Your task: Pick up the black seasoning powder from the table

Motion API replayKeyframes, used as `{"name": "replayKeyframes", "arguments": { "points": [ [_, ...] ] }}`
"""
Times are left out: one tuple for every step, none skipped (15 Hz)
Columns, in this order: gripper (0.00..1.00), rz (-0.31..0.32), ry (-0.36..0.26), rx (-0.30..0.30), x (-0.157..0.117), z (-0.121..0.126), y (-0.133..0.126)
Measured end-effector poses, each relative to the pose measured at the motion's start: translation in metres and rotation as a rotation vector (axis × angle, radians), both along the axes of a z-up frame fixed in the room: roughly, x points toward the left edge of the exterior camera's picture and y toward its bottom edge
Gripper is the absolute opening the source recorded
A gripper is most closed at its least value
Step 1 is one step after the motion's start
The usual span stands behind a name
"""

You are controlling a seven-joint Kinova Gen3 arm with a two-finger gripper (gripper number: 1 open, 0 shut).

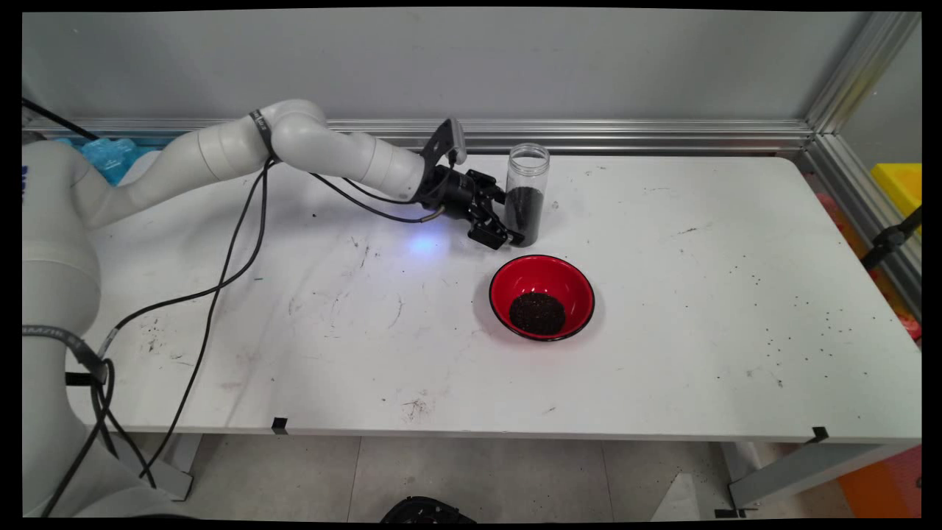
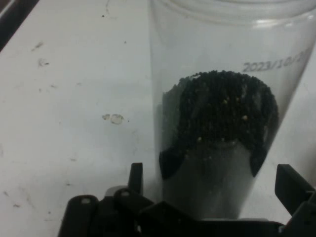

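A clear plastic jar [image 1: 527, 193] stands upright on the white table [image 1: 699, 294], lidless and about half full of small black seeds. My gripper [image 1: 514, 232] comes in from the jar's left, low at its base. In the hand view the jar [image 2: 222, 113] fills the space between the two fingers [image 2: 136, 177], and my gripper [image 2: 212, 183] is open, with a thin gap showing on each side of the jar. Just in front of the jar sits a red bowl [image 1: 542, 283] with a black rim, holding a heap of the same black seeds [image 1: 537, 313].
Stray seeds speckle the table's right part [image 1: 780, 331]. An aluminium rail [image 1: 625, 135] runs along the back edge and down the right side. Black cables [image 1: 221, 272] hang from the arm over the table's left. A yellow box [image 1: 901, 184] lies beyond the right rail.
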State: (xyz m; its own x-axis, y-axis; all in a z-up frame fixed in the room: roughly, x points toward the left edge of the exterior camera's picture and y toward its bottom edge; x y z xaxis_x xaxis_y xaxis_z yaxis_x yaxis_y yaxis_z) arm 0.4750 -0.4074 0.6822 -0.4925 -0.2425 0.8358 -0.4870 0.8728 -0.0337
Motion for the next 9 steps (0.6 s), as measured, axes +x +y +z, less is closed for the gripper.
{"name": "replayKeyframes", "arguments": {
  "points": [
    [1.0,0.001,0.0,0.0,-0.001,-0.001,-0.001],
    [1.0,0.002,0.0,0.0,-0.002,-0.003,-0.002],
    [1.0,0.004,0.0,0.0,-0.003,-0.004,-0.003],
    [1.0,0.006,-0.001,0.0,-0.004,-0.006,-0.005],
    [1.0,0.009,-0.001,0.0,-0.005,-0.008,-0.006],
    [1.0,0.011,-0.002,0.001,-0.006,-0.009,-0.007],
    [1.0,0.014,-0.003,0.001,-0.006,-0.011,-0.008],
    [1.0,0.014,-0.002,0.003,-0.007,-0.012,-0.009],
    [0.0,0.014,-0.002,0.003,-0.007,-0.013,-0.009]
  ]
}}
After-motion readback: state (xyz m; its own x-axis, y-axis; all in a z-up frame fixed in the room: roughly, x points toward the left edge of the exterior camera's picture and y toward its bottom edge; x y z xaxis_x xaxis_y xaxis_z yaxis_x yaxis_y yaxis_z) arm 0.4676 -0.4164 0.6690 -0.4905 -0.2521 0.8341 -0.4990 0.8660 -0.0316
